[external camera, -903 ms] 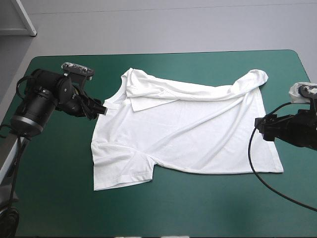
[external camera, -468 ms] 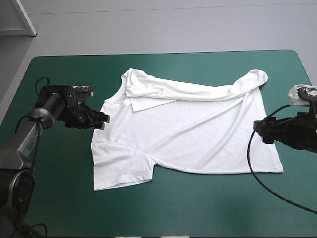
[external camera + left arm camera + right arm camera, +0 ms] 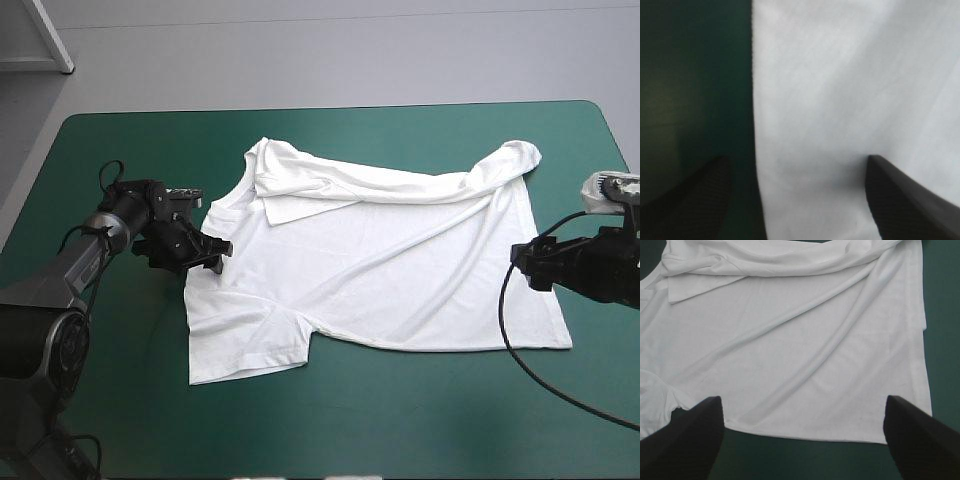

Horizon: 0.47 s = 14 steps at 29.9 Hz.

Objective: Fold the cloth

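My left gripper (image 3: 216, 252) has come down since earlier to the T-shirt's (image 3: 380, 270) left edge, fingers apart astride it. The right gripper (image 3: 522, 262), also open, waits at the right edge. The shirt lies flat mid-table, far edge turned over. I judge a grasp comes next.

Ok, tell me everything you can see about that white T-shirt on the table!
The white short-sleeved T-shirt looks like thin, soft cloth. It lies spread mostly flat on the teal-green cover, creased, with its far edge folded over onto itself. The neck points toward the table's left, the hem toward its right. The open left gripper straddles its left edge near the neck; the open right gripper hovers at the hem.
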Motion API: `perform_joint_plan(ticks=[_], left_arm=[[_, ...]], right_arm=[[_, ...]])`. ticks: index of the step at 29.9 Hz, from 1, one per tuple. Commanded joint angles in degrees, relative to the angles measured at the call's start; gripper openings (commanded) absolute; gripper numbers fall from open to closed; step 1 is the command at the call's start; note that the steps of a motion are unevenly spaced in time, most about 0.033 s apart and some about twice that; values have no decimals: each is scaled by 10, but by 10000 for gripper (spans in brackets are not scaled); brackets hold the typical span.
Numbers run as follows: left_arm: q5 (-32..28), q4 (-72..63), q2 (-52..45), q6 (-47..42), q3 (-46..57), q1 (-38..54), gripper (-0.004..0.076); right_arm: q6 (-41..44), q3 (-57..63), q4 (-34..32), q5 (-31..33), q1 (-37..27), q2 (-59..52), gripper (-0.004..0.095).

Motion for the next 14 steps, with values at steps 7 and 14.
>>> perform_joint_plan(ticks=[7,14], left_arm=[[-40,-78,-11,22,76,-2,228],[-71,-106,-14,66,112,-2,-10]], right_arm=[[-5,-16,14,-32,-2,-3,795],[-5,-16,25,-58,-2,-3,795]])
